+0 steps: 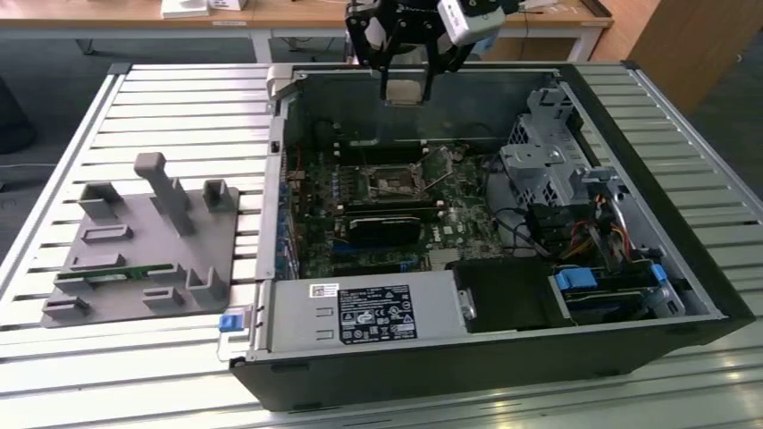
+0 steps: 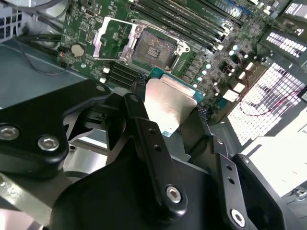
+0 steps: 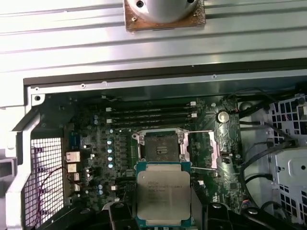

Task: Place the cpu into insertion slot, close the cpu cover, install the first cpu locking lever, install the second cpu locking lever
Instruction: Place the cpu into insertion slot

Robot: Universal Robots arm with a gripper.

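Clamped on the cpu [image 2: 169, 109], the gripper [image 1: 406, 88] hangs above the open computer case [image 1: 477, 362], near the case's far wall in the exterior view. Both black fingers [image 2: 144, 129] press on opposite edges of the chip. Its dull silver top faces the cameras in both wrist views, and a thin green rim shows around the metal.

Below the gripper and well apart from it lies the insertion slot [image 3: 160, 149], a square silver frame with a dark centre set in the green motherboard [image 3: 96, 143]. Nothing sits in the slot; its bare contact field shows in the second wrist view. The held chip is in the air, not touching the board, and in the first wrist view its near edge overlaps the slot's frame only by line of sight.

At one side of the slot, farther from the gripper than the chip, the cpu cover [image 2: 99, 40] is flipped up and open, with green board visible through its square window. A round coin battery [image 2: 77, 49] sits on the board just past the cover. On the slot's other side run long black memory slots [image 2: 182, 19].

Well off to the gripper's side, on the slatted metal table [image 1: 179, 107] at the exterior view's left, rests a grey fixture block [image 1: 143, 241] with upright posts.
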